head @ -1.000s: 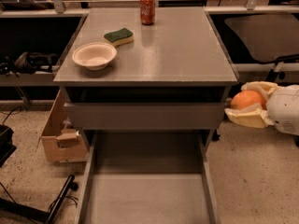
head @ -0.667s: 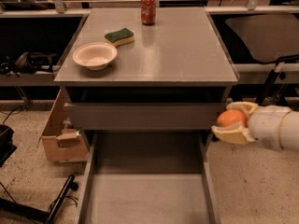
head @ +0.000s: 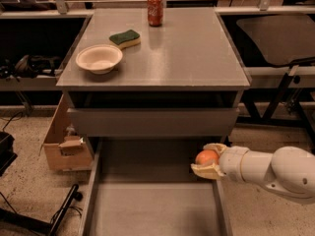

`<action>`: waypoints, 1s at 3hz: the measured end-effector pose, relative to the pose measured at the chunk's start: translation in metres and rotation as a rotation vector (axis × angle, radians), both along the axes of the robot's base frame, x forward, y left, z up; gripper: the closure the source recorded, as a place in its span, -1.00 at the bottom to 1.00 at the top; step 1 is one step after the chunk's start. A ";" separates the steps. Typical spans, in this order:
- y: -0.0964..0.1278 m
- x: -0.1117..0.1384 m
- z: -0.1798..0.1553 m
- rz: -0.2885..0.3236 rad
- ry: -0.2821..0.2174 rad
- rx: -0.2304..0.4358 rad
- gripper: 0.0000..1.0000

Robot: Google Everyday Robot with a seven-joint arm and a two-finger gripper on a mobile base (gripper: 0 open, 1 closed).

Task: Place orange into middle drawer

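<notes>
The orange (head: 206, 157) is a small round fruit held between the cream fingers of my gripper (head: 208, 159), which is shut on it. The gripper reaches in from the right on a white arm (head: 275, 170). It holds the orange above the right side of the open middle drawer (head: 152, 205), a wide shallow grey drawer pulled out toward me, just inside its right wall. The drawer floor below shows nothing lying on it.
The grey cabinet top (head: 187, 53) carries a beige bowl (head: 99, 58), a green sponge (head: 125, 38) and a red soda can (head: 155, 9). The upper drawer front (head: 152, 122) is pushed in. A cardboard box (head: 64, 141) stands at the cabinet's left, with cables on the floor.
My gripper has carried the orange leftward and down, from beside the cabinet's right edge to over the right side of the open drawer.
</notes>
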State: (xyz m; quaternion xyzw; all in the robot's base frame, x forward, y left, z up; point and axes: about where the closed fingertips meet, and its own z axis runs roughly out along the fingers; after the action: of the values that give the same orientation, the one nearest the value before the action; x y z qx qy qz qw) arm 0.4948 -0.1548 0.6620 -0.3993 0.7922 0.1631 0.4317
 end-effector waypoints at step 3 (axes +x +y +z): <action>0.057 -0.014 -0.128 0.061 0.113 0.026 1.00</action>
State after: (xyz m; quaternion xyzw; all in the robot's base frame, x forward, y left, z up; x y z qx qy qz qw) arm 0.4808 -0.0979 0.5336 -0.4077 0.8006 0.2089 0.3863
